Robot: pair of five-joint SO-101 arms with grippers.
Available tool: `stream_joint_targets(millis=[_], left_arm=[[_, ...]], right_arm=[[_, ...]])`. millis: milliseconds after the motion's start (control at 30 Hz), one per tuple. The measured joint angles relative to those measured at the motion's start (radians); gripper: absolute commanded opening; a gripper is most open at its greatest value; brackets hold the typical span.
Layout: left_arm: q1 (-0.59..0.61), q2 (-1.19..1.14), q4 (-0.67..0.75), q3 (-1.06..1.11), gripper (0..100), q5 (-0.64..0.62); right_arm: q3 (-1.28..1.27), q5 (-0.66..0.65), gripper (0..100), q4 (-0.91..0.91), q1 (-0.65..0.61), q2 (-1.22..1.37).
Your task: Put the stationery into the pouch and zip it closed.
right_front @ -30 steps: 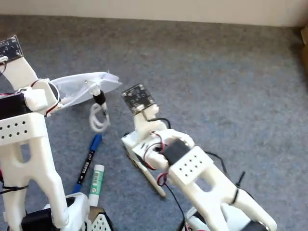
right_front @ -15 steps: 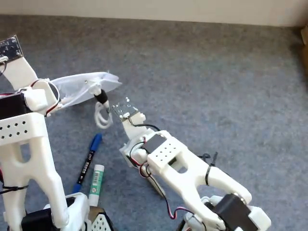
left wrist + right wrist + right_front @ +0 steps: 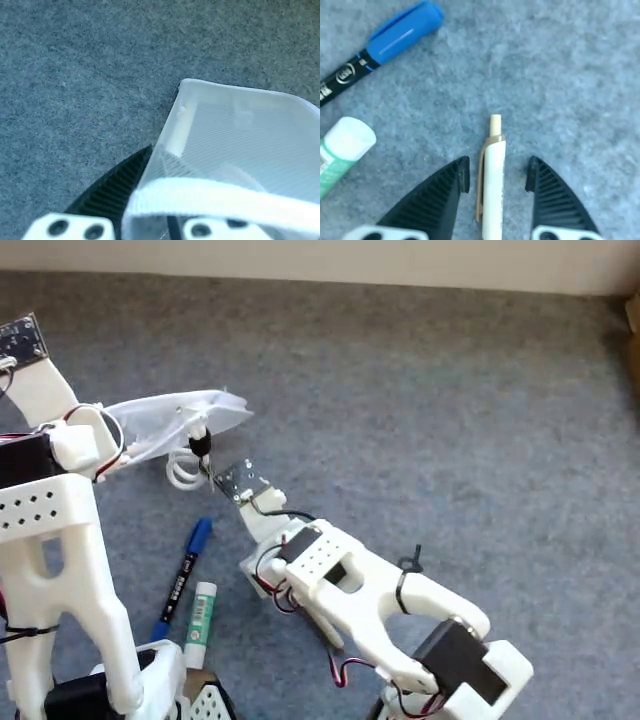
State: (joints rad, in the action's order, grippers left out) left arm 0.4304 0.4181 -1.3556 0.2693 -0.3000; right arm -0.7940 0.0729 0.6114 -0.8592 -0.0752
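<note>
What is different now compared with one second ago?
The right arm swung left and lowered; the right gripper, open, straddles the pen. The white cord of the pouch shifted left. Unchanged: the left gripper shut on the pouch, the blue marker, the glue stick.

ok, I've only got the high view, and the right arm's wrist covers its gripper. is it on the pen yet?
Observer: Not yet. In the right wrist view the right gripper is open. The pen lies on the carpet between its fingers, with a gap on each side.
Operator: and the left side, does it actually have the pouch?
Observer: Yes. The left wrist view shows the left gripper shut on the white mesh pouch at its edge, with one black finger under the mesh.
</note>
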Motion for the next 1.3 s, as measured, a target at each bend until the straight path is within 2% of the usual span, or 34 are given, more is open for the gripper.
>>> stream_joint_targets(millis=[200, 300, 467, 633, 733, 933, 1300], left_arm=[[0.0, 0.0, 0.0, 0.0, 1, 0.0], [0.0, 0.0, 0.0, 0.0, 1, 0.0], [0.0, 0.0, 0.0, 0.0, 1, 0.0], [0.0, 0.0, 0.0, 0.0, 1, 0.0], [0.0, 0.0, 0.0, 0.0, 1, 0.0], [0.0, 0.0, 0.0, 0.0, 1, 0.0], [0.0, 0.0, 0.0, 0.0, 1, 0.0]], right_arm=[[0.002, 0.0, 0.5, -0.002, 0.008, 0.012], [0.003, -0.015, 0.5, -0.006, 0.011, 0.021], [0.003, -0.13, 0.5, -0.009, 0.011, 0.025], [0.006, -0.147, 0.5, -0.003, 0.011, 0.025], [0.006, -0.147, 0.5, 0.075, 0.008, -0.003], [-0.017, -0.149, 0.5, 0.178, 0.005, -0.201], [-0.178, -0.149, 0.5, 0.189, 0.06, -0.72]])
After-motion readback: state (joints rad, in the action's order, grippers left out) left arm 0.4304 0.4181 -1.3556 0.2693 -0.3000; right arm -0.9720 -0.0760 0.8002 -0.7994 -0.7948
